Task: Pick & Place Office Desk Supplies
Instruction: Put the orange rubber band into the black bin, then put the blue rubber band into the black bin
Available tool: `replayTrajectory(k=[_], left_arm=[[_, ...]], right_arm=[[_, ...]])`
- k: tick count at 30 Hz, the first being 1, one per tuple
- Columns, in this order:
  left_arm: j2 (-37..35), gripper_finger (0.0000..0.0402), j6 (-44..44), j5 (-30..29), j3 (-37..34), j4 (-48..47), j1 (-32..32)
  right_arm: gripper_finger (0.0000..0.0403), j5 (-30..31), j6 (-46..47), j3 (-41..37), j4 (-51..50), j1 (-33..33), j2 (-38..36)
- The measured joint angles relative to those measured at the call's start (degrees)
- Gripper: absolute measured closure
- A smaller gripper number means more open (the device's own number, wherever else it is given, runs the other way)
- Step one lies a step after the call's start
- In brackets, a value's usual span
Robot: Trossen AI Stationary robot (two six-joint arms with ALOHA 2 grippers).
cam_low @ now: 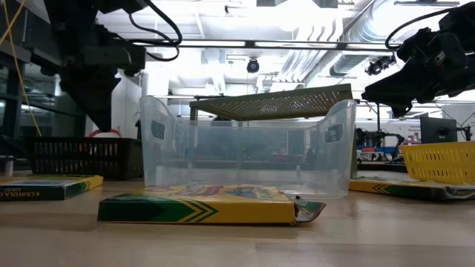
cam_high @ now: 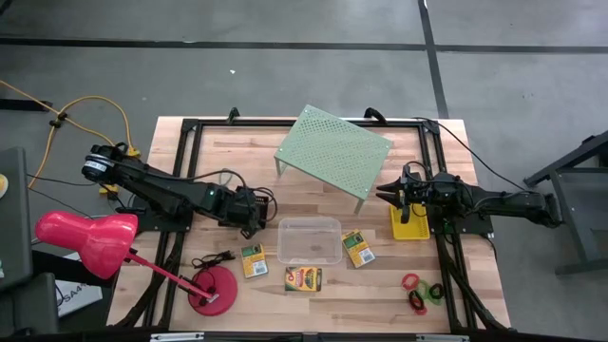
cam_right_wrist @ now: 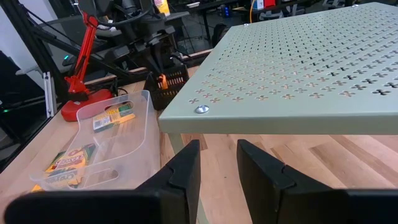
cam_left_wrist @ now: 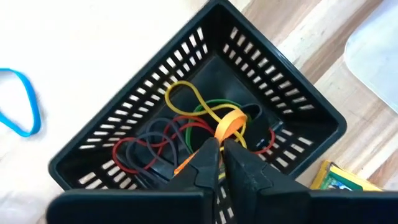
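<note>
The left gripper (cam_left_wrist: pixel 222 144) hangs over the black mesh tray (cam_left_wrist: pixel 124 134), fingers nearly together, pinching an orange rubber band (cam_left_wrist: pixel 231 122) at its loop. Other bands, yellow, red and green, lie tangled in the tray; a blue band (cam_left_wrist: pixel 18 102) lies outside on the table. Judged light, limp and stretchy, each band is best nipped at a raised loop, as it may snag its neighbours. The right gripper (cam_right_wrist: pixel 217 163) waits beside the green shelf (cam_right_wrist: pixel 311 68), fingers parted and empty
</note>
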Motion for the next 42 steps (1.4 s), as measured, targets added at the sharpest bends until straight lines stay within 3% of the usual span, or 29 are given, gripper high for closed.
replayTrajectory(k=[22, 32, 42], left_arm=[[0.0, 0.0368, -0.8, -2.0, 0.0, 0.0, 0.8], [0.0, 0.0368, -0.4, -3.4, 0.0, -1.1, 12.3], [0.0, 0.0368, 1.6, -2.4, 0.0, -8.5, 26.2]], right_arm=[[0.0309, 0.0, 0.0, 0.0, 0.0, 0.0, 0.0], [0.0309, 0.0, 0.0, 0.0, 0.0, 0.0, 0.0], [0.0309, 0.0, 0.0, 0.0, 0.0, 0.0, 0.0]])
